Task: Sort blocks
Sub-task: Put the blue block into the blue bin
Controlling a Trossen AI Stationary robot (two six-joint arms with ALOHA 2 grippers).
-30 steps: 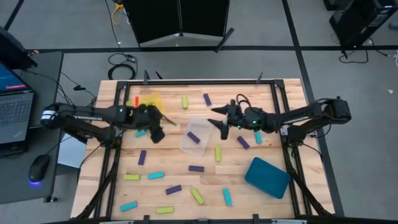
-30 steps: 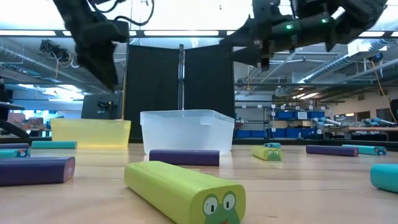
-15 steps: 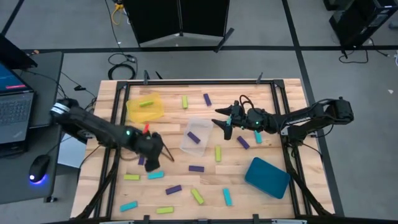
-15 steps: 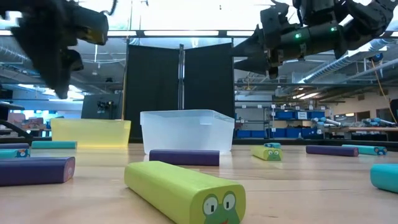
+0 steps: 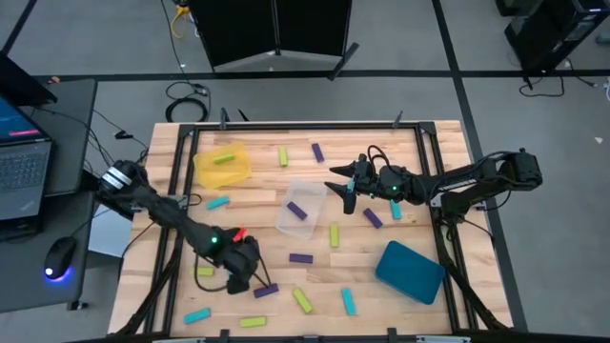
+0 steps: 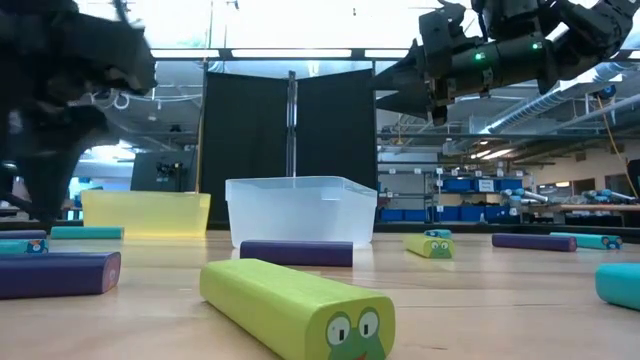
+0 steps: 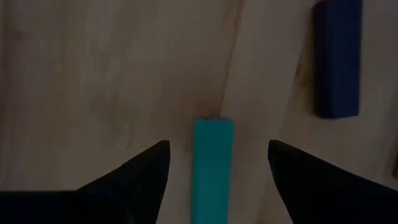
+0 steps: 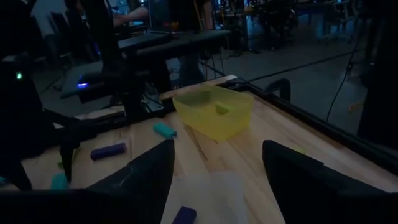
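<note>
My left gripper is open and low over the table near its near edge. In its wrist view the fingers stand on either side of a cyan block lying flat, with a gap on each side; a purple block lies beside it. My right gripper hovers open, raised above the right rim of the clear tray, which holds a purple block. The yellow tray holds a lime-green block. Several more blocks lie scattered flat on the wood.
The teal tray stands upright near the right near corner. Loose blocks close to my left gripper: purple, purple, lime-green. A big lime-green block lies nearest the low camera. A black frame rims the table.
My left gripper has swung from beside the yellow tray toward the table's near edge and somewhat right, coming down over the cyan block; its arm now stretches diagonally across the left half. The right arm has kept almost still.
</note>
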